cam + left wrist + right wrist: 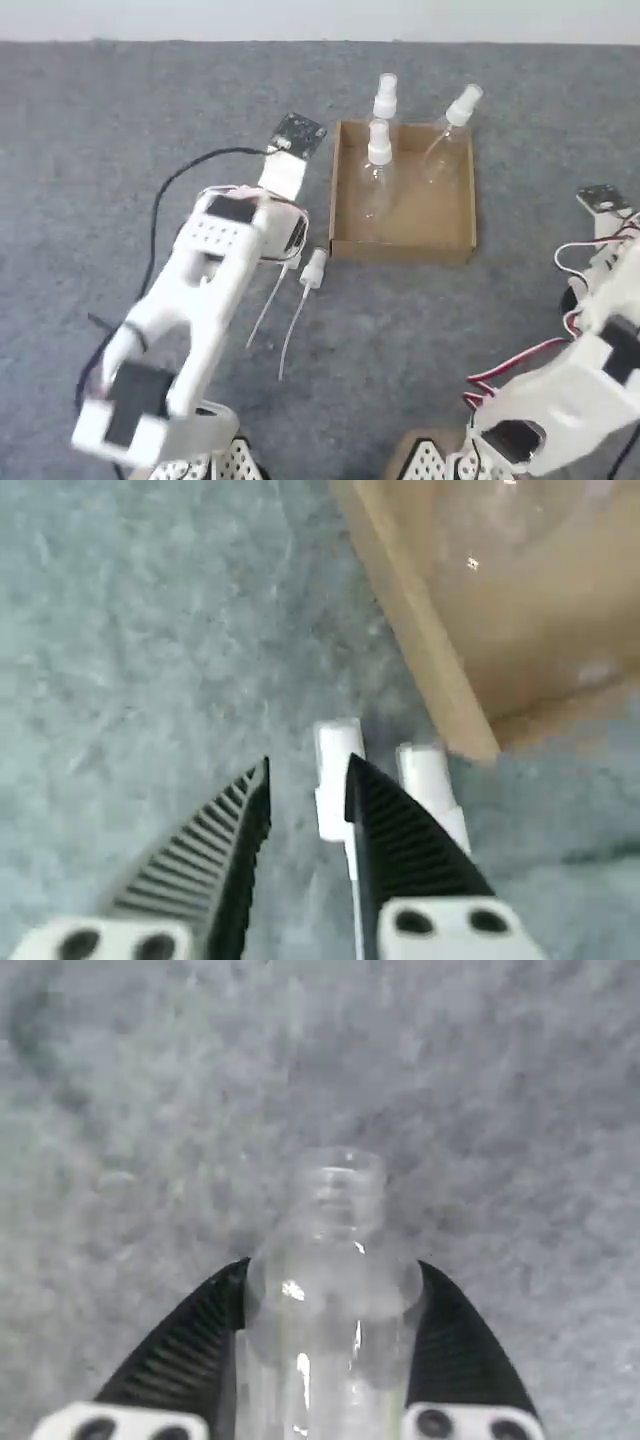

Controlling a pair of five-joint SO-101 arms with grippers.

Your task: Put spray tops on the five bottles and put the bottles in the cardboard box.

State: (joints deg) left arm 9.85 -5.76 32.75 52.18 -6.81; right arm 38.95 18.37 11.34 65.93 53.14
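Clear capless bottle [336,1210] in right hand [330,1272], left hand [307,768] parted above apparently two white spray tops [338,748]

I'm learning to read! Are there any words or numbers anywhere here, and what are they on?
None can be read. The cardboard box is plain brown, the capped bottles in it show no label, the open bottle in the right gripper is bare, and the loose spray tops are plain white.

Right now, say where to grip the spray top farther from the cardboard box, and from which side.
Take the spray top by its white head, from above, jaws straddling its sides: it lies flat on the carpet, and its tube looks too thin to hold.
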